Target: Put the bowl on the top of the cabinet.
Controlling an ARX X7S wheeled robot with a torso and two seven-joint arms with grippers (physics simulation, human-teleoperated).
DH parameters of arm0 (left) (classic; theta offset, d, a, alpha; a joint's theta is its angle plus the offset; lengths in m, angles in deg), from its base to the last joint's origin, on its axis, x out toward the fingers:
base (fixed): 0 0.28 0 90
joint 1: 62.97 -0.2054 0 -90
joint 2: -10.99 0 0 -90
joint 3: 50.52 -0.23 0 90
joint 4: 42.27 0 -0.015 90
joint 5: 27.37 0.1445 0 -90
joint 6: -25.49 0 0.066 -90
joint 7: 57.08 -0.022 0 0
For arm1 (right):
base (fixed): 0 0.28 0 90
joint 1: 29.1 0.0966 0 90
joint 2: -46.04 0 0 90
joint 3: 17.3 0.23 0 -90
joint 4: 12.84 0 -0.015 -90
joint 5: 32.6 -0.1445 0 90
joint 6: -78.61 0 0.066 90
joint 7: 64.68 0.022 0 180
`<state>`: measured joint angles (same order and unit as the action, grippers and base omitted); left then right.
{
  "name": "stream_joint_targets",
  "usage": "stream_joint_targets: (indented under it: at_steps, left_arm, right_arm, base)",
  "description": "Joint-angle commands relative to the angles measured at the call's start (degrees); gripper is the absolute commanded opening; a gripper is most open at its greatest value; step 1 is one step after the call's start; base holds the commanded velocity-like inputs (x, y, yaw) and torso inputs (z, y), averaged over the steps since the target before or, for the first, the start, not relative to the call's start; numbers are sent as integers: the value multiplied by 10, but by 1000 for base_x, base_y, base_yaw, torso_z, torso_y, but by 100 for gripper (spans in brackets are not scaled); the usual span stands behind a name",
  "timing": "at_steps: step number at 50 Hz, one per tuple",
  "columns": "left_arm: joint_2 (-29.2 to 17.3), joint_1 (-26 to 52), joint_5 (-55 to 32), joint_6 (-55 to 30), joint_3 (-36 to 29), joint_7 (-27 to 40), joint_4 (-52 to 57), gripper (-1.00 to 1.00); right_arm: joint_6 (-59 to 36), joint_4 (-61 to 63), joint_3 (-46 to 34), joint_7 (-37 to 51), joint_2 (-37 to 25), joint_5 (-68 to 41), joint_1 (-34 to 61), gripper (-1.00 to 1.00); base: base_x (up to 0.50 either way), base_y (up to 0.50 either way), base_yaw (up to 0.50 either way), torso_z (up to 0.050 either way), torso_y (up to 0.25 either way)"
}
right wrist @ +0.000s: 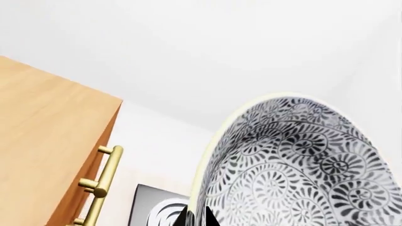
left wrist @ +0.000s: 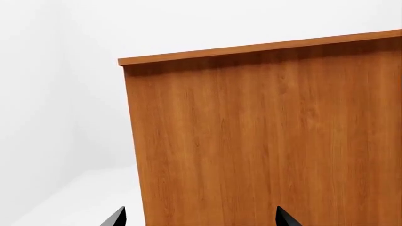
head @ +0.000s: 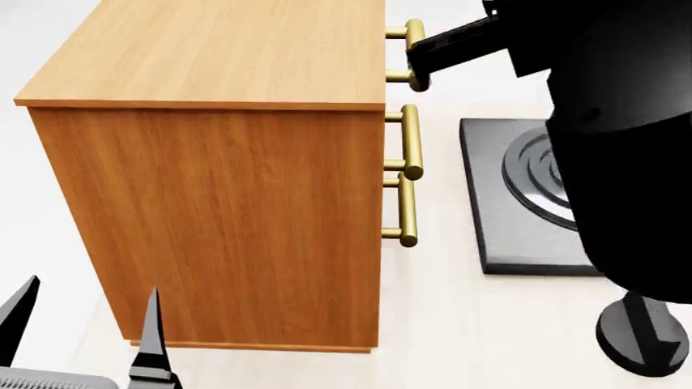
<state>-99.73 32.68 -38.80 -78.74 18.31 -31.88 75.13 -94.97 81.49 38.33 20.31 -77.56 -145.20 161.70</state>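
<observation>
Grey-floral bowl (right wrist: 301,165), orange-brown cabinet (head: 216,219)

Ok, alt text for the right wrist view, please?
A patterned grey floral bowl fills the near frame, pinched at its rim by the right gripper's dark fingers. Beyond it stands the orange-brown cabinet with a brass handle.

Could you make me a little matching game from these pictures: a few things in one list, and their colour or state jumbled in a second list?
Things:
1. cabinet
2. bar handles
3. bowl
4. left claw

Descriptions:
A. brass coloured
B. open and empty, beside the wooden side panel
C. grey floral pattern, held by the right claw
D. orange-brown wood grain

Pairs: 1-D, 2-A, 3-C, 4-B
</observation>
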Motion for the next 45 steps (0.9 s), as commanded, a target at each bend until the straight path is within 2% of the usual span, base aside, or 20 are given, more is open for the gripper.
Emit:
stream_joint_targets:
  at_steps: [1, 18, 25, 31, 45]
  left_arm:
    - [-2, -1, 0, 2, -2, 1, 0, 100]
    - [-2, 1, -1, 5, -5, 1, -6, 100]
    - [-4, -1, -2, 5, -5, 3, -2, 100]
    - [-6, -1, -4, 7, -4, 3, -6, 100]
    - [-9, -5, -9, 19, 2, 3, -15, 100]
  right_arm:
    - [-15, -97, -47, -40, 31, 18, 111, -100]
    - [-14, -230, -84, -178, 90, 148, 219, -100]
    - [1, -276, -100, -199, 128, 169, 242, -100]
    - [17, -304, -127, -257, 152, 219, 263, -100]
    - [51, -323, -184, -312, 176, 289, 231, -100]
  base:
    - [0, 0, 0, 0, 0]
    - [0, 0, 0, 0, 1]
    - [0, 0, 0, 0, 1]
    - [0, 0, 0, 0, 0]
    - [0, 0, 0, 0, 0]
